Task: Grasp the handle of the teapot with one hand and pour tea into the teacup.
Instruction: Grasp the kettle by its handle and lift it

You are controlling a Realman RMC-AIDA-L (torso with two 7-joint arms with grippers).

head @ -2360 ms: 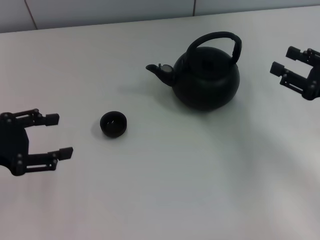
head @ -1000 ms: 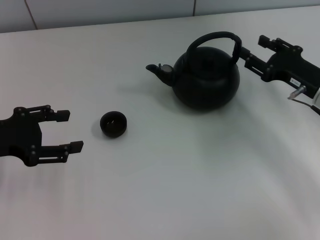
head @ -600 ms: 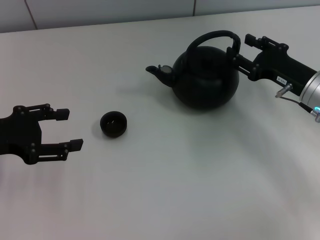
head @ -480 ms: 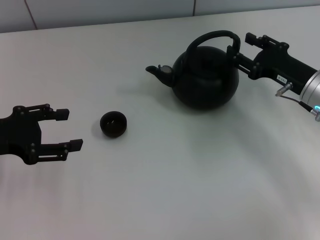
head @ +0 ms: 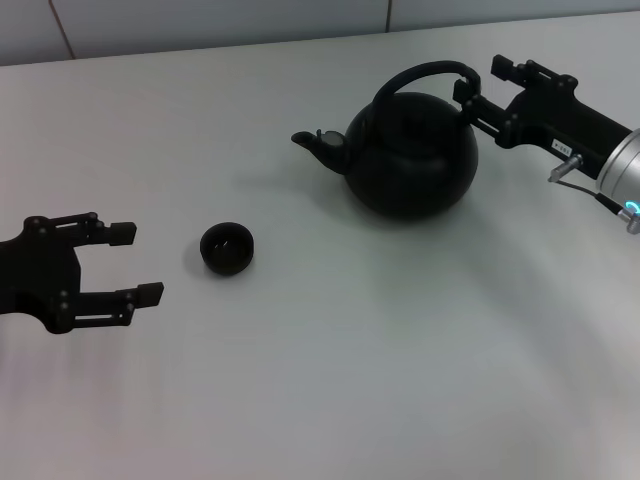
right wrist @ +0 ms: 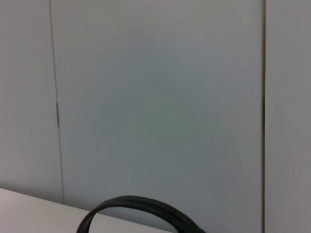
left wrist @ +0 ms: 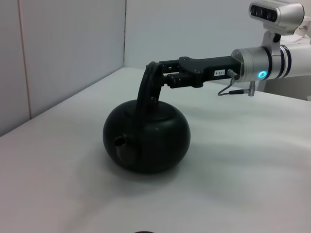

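There is one teapot [head: 412, 155] with one handle [head: 432, 74], one teacup [head: 227, 248], and two end effectors: left end effector [head: 128, 262], right end effector [head: 482, 84], on one surface [head: 330, 380].

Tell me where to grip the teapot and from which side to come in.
Grip the handle, the arched bar over the teapot, near its right end. It stands upright and clear of the body, so fingers can likely close around it. Come from the right, away from the spout, where the right gripper already sits. The left gripper waits, open, beside the teacup.
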